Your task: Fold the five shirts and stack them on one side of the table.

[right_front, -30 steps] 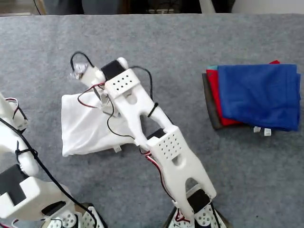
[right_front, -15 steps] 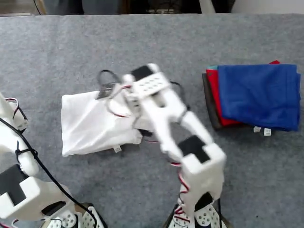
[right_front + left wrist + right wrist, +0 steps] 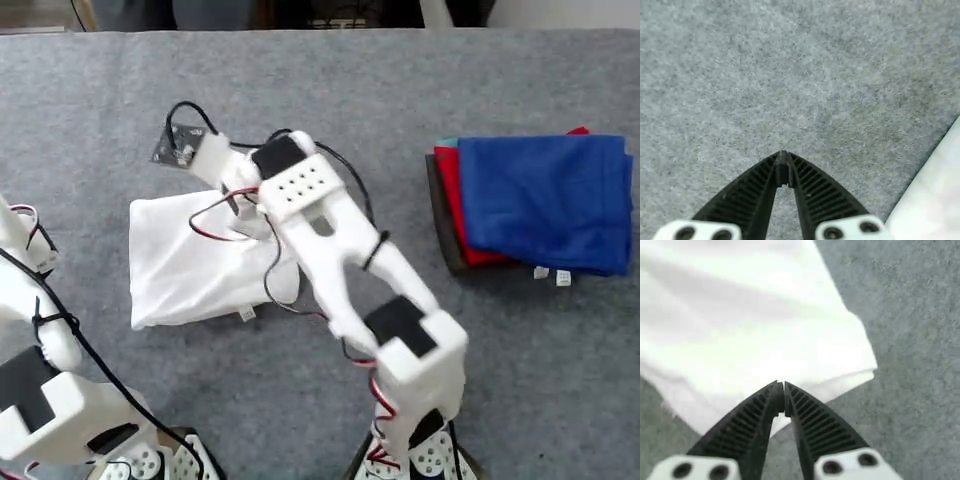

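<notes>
Right gripper (image 3: pixel 781 386), jaws clenched together on nothing, hangs over an edge of the folded white shirt (image 3: pixel 185 265) on the grey table (image 3: pixel 400 90). Left gripper (image 3: pixel 783 159), likewise clenched, sits over bare table off the white shirt. The stack of folded shirts (image 3: pixel 545 200) lies well apart from it.

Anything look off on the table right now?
The white shirt lies askew with a rumpled edge, apart from the stack of folded shirts. The stack's lower layers poke out unevenly on one side.
</notes>
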Motion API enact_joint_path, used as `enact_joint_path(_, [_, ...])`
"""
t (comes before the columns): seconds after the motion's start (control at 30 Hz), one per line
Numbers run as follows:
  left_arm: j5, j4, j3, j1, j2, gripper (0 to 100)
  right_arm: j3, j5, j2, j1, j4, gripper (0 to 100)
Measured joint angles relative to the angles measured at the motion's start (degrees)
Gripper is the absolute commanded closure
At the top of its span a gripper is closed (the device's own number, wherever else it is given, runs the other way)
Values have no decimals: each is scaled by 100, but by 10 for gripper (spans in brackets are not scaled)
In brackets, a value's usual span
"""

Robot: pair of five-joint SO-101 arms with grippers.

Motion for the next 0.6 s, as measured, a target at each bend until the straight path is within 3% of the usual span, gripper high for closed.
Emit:
enact_joint_path(0.17, [0,0,0,0,0,970,-782,-404,1073,-18,202,984])
enact_joint_path(0.37, [0,0,0,0,0,970,-1231,-431,1565,-18,1960,985])
enact_joint_path(0.6, [0,0,0,0,0,970,-220,-114,1116,448,2444,985])
